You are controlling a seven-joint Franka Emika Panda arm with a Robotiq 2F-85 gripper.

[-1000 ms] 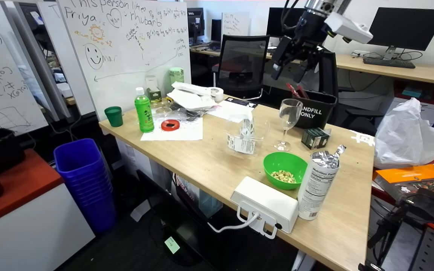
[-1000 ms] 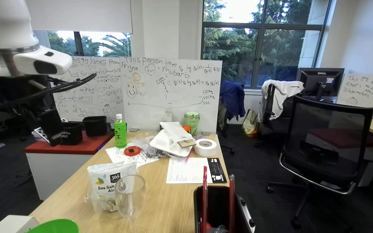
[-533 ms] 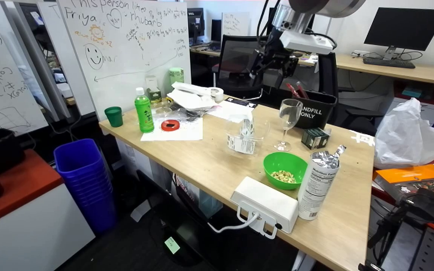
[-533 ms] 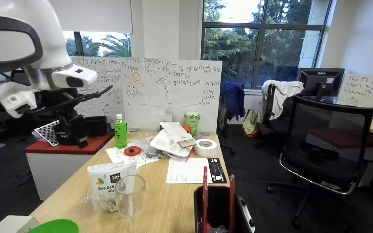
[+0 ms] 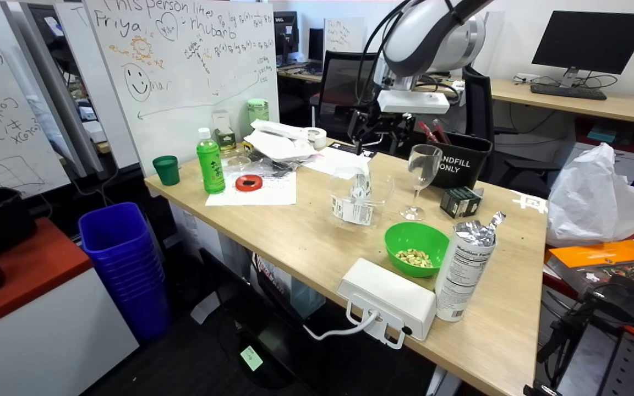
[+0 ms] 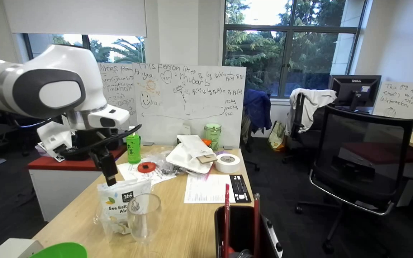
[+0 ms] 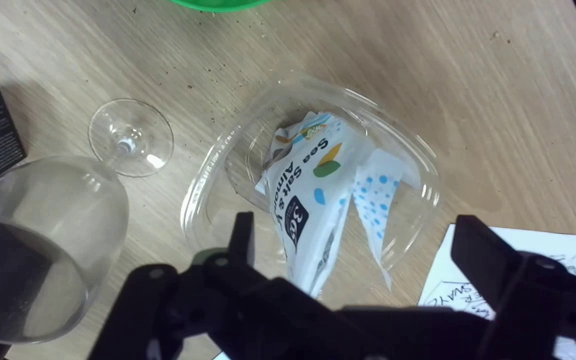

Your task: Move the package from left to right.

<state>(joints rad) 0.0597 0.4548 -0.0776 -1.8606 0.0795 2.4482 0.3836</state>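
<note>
The package is a whitish almond packet (image 5: 354, 206) with printed text. It stands on the table in a clear plastic container (image 7: 199, 185), and it also shows in an exterior view (image 6: 115, 202) and in the wrist view (image 7: 313, 195). My gripper (image 5: 376, 146) is open and empty above and behind the packet. In the wrist view its fingers (image 7: 355, 222) are wide apart, with the packet's upper end between them, nearer the left finger. In an exterior view a fingertip (image 6: 110, 180) overlaps the packet's top edge; I cannot tell whether they touch.
A wine glass (image 5: 423, 165) stands close beside the container. Near it are a black bin (image 5: 457, 168), a small dark box (image 5: 460, 202), a green bowl (image 5: 413, 236), a white canister (image 5: 464, 275) and a white power-strip box (image 5: 388, 297). A green bottle (image 5: 211, 165) stands farther off.
My arm has swung over the table and come down toward the packet, leftward in an exterior view and rightward in an exterior view. The packet and other objects have not moved.
</note>
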